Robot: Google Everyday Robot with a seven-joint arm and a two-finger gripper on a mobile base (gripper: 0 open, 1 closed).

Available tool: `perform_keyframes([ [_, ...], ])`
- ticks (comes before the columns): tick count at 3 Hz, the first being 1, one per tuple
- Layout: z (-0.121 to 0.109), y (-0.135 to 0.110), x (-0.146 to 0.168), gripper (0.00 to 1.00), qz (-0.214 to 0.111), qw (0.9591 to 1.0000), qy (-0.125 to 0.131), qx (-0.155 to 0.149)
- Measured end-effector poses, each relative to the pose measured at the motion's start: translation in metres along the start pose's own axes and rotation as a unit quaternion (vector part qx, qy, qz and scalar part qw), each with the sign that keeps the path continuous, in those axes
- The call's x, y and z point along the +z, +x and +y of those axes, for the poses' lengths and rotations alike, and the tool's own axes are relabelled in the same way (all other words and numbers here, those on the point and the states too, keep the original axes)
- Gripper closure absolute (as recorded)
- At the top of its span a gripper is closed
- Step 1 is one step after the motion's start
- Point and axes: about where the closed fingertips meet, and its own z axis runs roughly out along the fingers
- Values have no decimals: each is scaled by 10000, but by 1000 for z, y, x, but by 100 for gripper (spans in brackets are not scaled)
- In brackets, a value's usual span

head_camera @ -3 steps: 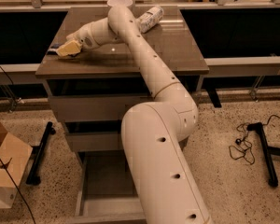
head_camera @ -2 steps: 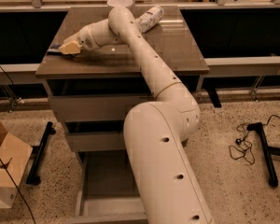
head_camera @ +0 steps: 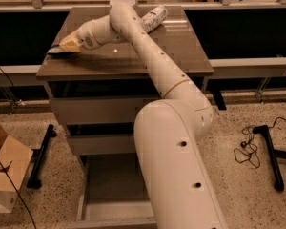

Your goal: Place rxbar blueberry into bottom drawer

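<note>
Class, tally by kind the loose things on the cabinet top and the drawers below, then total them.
Snack bar: 1, the rxbar blueberry, at the gripper by the top's left edge
Bottle: 1
Bowl: 1
Drawers: 3, the bottom drawer pulled out
Total: 6

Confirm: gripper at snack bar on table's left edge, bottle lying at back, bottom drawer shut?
No: the camera view shows the bottom drawer pulled open. Gripper at the snack bar on the table's left edge and bottle at the back are right.

Claw [head_camera: 67,45] at left of countertop [head_camera: 181,56] partly hides rxbar blueberry [head_camera: 56,52].
</note>
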Motion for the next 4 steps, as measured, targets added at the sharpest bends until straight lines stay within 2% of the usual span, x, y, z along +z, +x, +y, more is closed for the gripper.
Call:
perform_keyframes([
  [1,18,-31,-13,100,-80,9993,24,-351],
  [2,44,-98,-87,100,-431,9946,543,-774],
  [3,81,-147,-161,100,-858,9869,1015,-919],
  [4,128,-186,-224,100,-1103,9779,1562,-846],
])
